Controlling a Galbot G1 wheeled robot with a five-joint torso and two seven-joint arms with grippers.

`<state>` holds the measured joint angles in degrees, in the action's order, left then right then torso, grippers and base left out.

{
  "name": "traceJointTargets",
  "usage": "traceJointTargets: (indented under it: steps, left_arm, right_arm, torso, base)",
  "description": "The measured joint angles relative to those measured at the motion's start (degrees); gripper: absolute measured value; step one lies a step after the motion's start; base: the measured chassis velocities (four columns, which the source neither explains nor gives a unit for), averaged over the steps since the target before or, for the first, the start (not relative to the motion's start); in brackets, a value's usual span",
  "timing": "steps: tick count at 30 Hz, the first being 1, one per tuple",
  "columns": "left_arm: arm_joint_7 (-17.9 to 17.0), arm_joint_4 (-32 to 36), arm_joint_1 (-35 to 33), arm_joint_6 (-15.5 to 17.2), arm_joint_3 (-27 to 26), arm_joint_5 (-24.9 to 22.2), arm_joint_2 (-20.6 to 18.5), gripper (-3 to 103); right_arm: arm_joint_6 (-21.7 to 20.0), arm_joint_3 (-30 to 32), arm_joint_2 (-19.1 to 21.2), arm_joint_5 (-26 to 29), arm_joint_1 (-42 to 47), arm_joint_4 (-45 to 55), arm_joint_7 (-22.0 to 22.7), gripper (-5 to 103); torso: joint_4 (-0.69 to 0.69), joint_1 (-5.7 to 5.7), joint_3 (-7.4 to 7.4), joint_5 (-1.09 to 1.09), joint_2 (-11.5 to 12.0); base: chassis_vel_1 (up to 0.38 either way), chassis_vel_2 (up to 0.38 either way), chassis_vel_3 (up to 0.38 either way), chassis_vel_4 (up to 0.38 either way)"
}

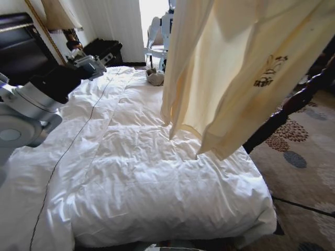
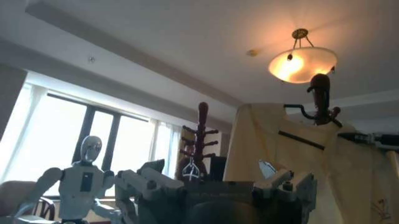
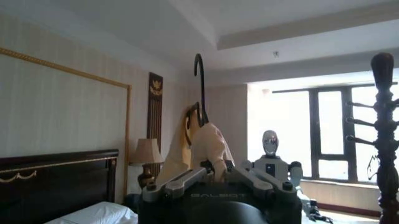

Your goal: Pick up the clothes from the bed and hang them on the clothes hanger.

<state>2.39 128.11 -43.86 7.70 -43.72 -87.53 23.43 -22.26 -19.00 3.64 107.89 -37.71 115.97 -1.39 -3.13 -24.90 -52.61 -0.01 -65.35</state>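
Note:
The clothes (image 1: 235, 63), a cream-yellow top with a dark chest mark, hang in the air at the upper right above the bed (image 1: 157, 167). In the right wrist view my right gripper (image 3: 215, 170) is shut on the clothes hanger at the top's neck (image 3: 209, 140), and the black hook (image 3: 199, 84) rises free above it. The left wrist view shows the top (image 2: 274, 154) and the hanger's hook (image 2: 298, 110) close beside a wooden coat stand (image 2: 320, 93); I cannot tell whether they touch. My left gripper (image 1: 91, 65) is open and empty, held over the bed's far left side.
The coat stand's dark pole (image 1: 293, 102) leans across the right of the head view over patterned carpet (image 1: 309, 157). A grey-beige garment (image 1: 155, 78) lies at the bed's far end. A white mannequin robot (image 1: 162, 26) sits by the window. A dark headboard (image 3: 56, 172) and lamp (image 3: 147, 154) stand behind.

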Motion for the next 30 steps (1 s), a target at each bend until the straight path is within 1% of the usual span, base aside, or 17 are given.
traceJointTargets:
  steps: [1, 2, 4, 5, 8, 9, 10, 13, 14, 16, 17, 19, 20, 26, 27, 29, 30]
  left_arm:
    - [-1.4, 0.37, -0.02, -0.2, -0.01, 0.35, 0.23, 100]
    - [-1.4, 0.37, -0.02, -0.2, -0.01, 0.35, 0.23, 100]
    - [-3.43, 1.14, -0.41, -0.24, -0.62, 1.05, 0.75, 100]
    - [-3.43, 1.14, -0.41, -0.24, -0.62, 1.05, 0.75, 100]
    - [-7.16, 3.07, -1.07, 1.24, -2.15, 1.56, 1.55, 100]
    - [-7.16, 3.07, -1.07, 1.24, -2.15, 1.56, 1.55, 100]
    - [-9.01, 3.78, -1.22, 2.41, -2.54, 1.83, 1.77, 100]
    - [-18.33, 5.78, -1.42, 6.3, -2.88, 2.2, 2.47, 100]
    - [-18.33, 5.78, -1.42, 6.3, -2.88, 2.2, 2.47, 100]
    - [-23.75, 6.47, -1.6, 8.19, -2.83, 2.22, 3.15, 100]
    - [-23.75, 6.47, -1.6, 8.19, -2.83, 2.22, 3.15, 100]
    - [-25.89, 6.59, -1.84, 9.31, -2.78, 2.27, 3.82, 100]
    - [-26.31, 6.59, -2.0, 9.76, -2.8, 2.31, 4.07, 100]
    - [-26.44, 6.46, -2.32, 10.53, -3.29, 2.37, 4.6, 100]
    - [-26.44, 6.46, -2.32, 10.53, -3.29, 2.37, 4.6, 100]
    - [-26.09, 6.2, -2.6, 10.69, -3.59, 2.37, 4.82, 100]
    - [-26.09, 6.2, -2.6, 10.69, -3.59, 2.37, 4.82, 100]
  right_arm:
    - [-0.34, 0.26, 1.22, 0.3, 0.19, 0.15, 0.02, 0]
    - [-0.34, 0.26, 1.22, 0.3, 0.19, 0.15, 0.02, 0]
    - [-1.33, 0.92, 2.96, 0.57, 0.39, 0.21, 0.03, 0]
    - [-1.33, 0.92, 2.96, 0.57, 0.39, 0.21, 0.03, 0]
    - [-3.38, 1.59, 5.87, 0.76, 0.75, 0.12, 0.13, 0]
    - [-3.38, 1.59, 5.87, 0.76, 0.75, 0.12, 0.13, 0]
    - [-3.77, 1.6, 6.92, 0.75, 0.94, 0.17, 0.14, 0]
    - [-4.15, 1.18, 10.56, 0.68, 1.47, 0.91, -0.06, 0]
    - [-4.15, 1.18, 10.56, 0.68, 1.47, 0.91, -0.06, 0]
    - [-4.59, 1.11, 12.74, 0.69, 1.8, 0.87, -0.61, 0]
    - [-4.59, 1.11, 12.74, 0.69, 1.8, 0.87, -0.61, 0]
    - [-5.32, 1.42, 13.98, 0.42, 2.11, 0.2, -1.17, 0]
    - [-5.78, 1.87, 14.62, 0.24, 2.45, -0.3, -1.59, 0]
    - [-8.24, 3.63, 17.05, -0.37, 3.32, -1.55, -1.92, 0]
    - [-8.24, 3.63, 17.05, -0.37, 3.32, -1.55, -1.92, 0]
    - [-8.62, 4.02, 18.94, -0.27, 3.43, -1.86, -2.03, 0]
    - [-8.62, 4.02, 18.94, -0.27, 3.43, -1.86, -2.03, 0]
  torso:
    - [0.02, 0.0, 0.0, 0.0, 0.0]
    - [0.02, 0.0, 0.0, 0.0, 0.0]
    - [0.02, -0.01, -0.01, -0.04, 0.0]
    - [0.02, -0.01, -0.01, -0.04, 0.0]
    - [0.02, -0.01, 0.0, -0.01, 0.0]
    - [0.02, -0.01, 0.0, -0.01, 0.0]
    - [0.03, -0.01, 0.0, -0.01, 0.0]
    - [0.01, -0.01, 0.0, 0.0, 0.0]
    - [0.01, -0.01, 0.0, 0.0, 0.0]
    - [0.02, -0.01, -0.01, -0.02, 0.0]
    - [0.02, -0.01, -0.01, -0.02, 0.0]
    - [0.02, -0.01, -0.01, -0.02, 0.0]
    - [0.02, -0.01, -0.01, -0.02, 0.0]
    - [0.04, -0.01, -0.01, -0.02, 0.0]
    - [0.04, -0.01, -0.01, -0.02, 0.0]
    - [0.02, -0.01, -0.01, -0.02, 0.0]
    - [0.02, -0.01, -0.01, -0.02, 0.0]
  base:
    - [0.0, 0.0, 0.0, 0.0]
    - [0.0, 0.0, 0.0, 0.0]
    - [0.0, 0.0, 0.0, 0.0]
    - [0.0, 0.0, 0.0, 0.0]
    - [0.0, 0.0, 0.0, 0.0]
    - [0.0, 0.0, 0.0, 0.0]
    - [0.0, 0.0, 0.0, 0.0]
    - [0.0, 0.0, 0.0, 0.0]
    - [0.0, 0.0, 0.0, 0.0]
    - [0.0, 0.0, 0.0, 0.0]
    - [0.0, 0.0, 0.0, 0.0]
    - [0.0, 0.0, 0.0, 0.0]
    - [0.0, 0.0, 0.0, 0.0]
    - [0.0, 0.0, 0.0, 0.0]
    - [0.0, 0.0, 0.0, 0.0]
    - [0.0, 0.0, 0.0, 0.0]
    - [0.0, 0.0, 0.0, 0.0]
